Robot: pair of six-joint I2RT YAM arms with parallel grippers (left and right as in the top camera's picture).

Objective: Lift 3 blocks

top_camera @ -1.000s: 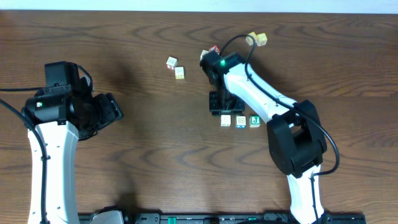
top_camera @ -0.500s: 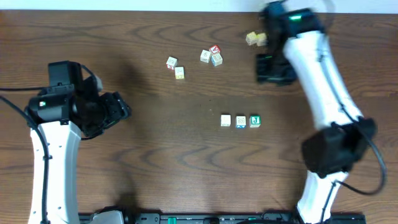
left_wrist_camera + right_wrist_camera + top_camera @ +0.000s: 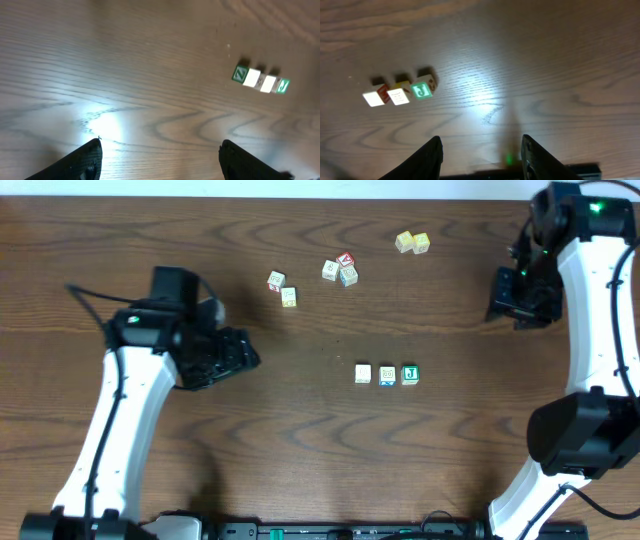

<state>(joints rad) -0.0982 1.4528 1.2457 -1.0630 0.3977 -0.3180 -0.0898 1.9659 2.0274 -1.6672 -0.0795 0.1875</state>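
From overhead, a dark wood-grain table point(image 3: 300, 440) fills the view, with a pale strip point(image 3: 300, 188) along its 12 o'clock edge and a black rail point(image 3: 350, 530) along its 6 o'clock edge. The three blocks point(image 3: 387, 375) lie near the middle, just beside one another in a row. From 9 to 3 o'clock they run plain block point(image 3: 363, 374), blue-marked block point(image 3: 387, 375), J block point(image 3: 409, 374). Bare wood surrounds the row. Toward 12 o'clock, well apart from it, sit a cluster of three cubes point(image 3: 340, 270), two cubes point(image 3: 282, 288) and a yellowish pair point(image 3: 412, 243). The left claw point(image 3: 238, 356) hangs over bare wood with the row at its 3 o'clock, well apart. The right claw point(image 3: 512, 302) is near the table's 3 o'clock edge, with the row far off at its 8 o'clock. In the left wrist view, the left claw point(image 3: 161, 155) has its fingers spread wide and holds nothing. Only glare-lit wood lies between them, and the row point(image 3: 261, 81) is at 1 o'clock, well ahead. In the right wrist view, the right claw point(image 3: 481, 150) stands partly open and empty over shiny wood. The row is at its 10 o'clock, with the J block point(image 3: 421, 90) nearest and the plain block point(image 3: 374, 97) farthest.
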